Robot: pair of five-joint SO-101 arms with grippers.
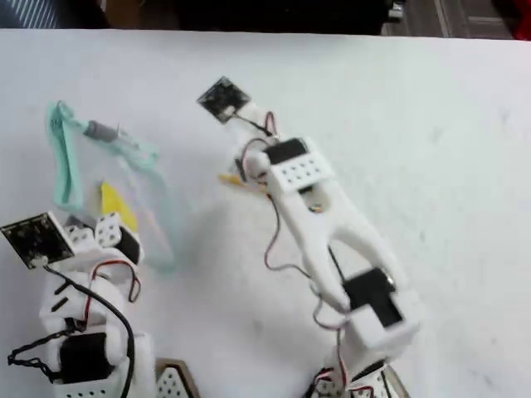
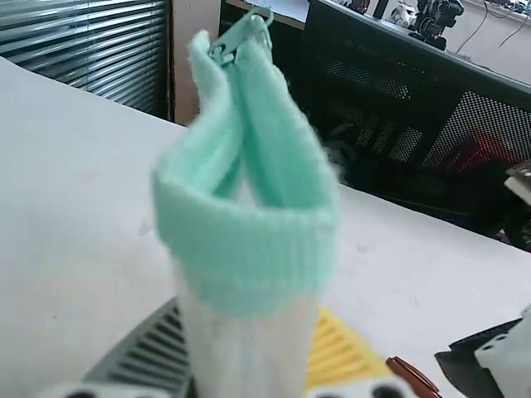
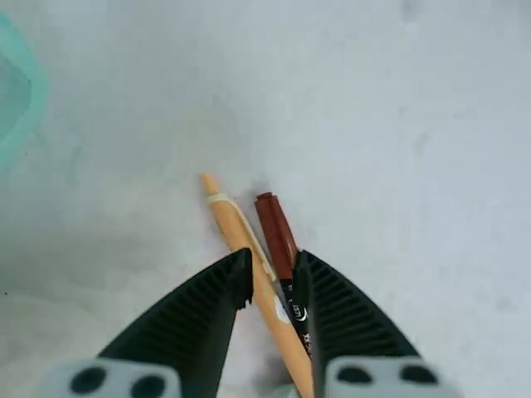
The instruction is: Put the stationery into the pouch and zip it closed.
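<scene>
Although the task has begun, none of it looks finished yet. On a white table (image 1: 431,124), seen from above, a clear plastic pouch with a mint-green fabric zip band (image 1: 62,157) lies at about nine o'clock. Its mouth gapes open, and the small metal zipper pull (image 2: 241,37) sits at the far end of the band, toward eleven o'clock.

The left gripper (image 1: 112,220) comes in from seven o'clock. It pinches the near end of the pouch between its grey and yellow ribbed fingers (image 2: 340,352), propping the green rim upright. I cannot make out any stationery inside the pouch.

Near the table's centre, at three o'clock from the pouch and apart from it, lie a slim orange pen with a clip (image 3: 241,240) and a dark brown marker (image 3: 276,232). They rest side by side on the table, touching. The right gripper (image 3: 270,278) reaches them from five o'clock. Its black ribbed fingers are drawn in against the pair, one on each outer side, and seem to squeeze both together.

By my reckoning the holding of the pouch is done and the grasp on the pens is made or nearly so. Left to do: carry both pens to the open mouth, drop them in, then draw the zipper along the band to close it.
</scene>
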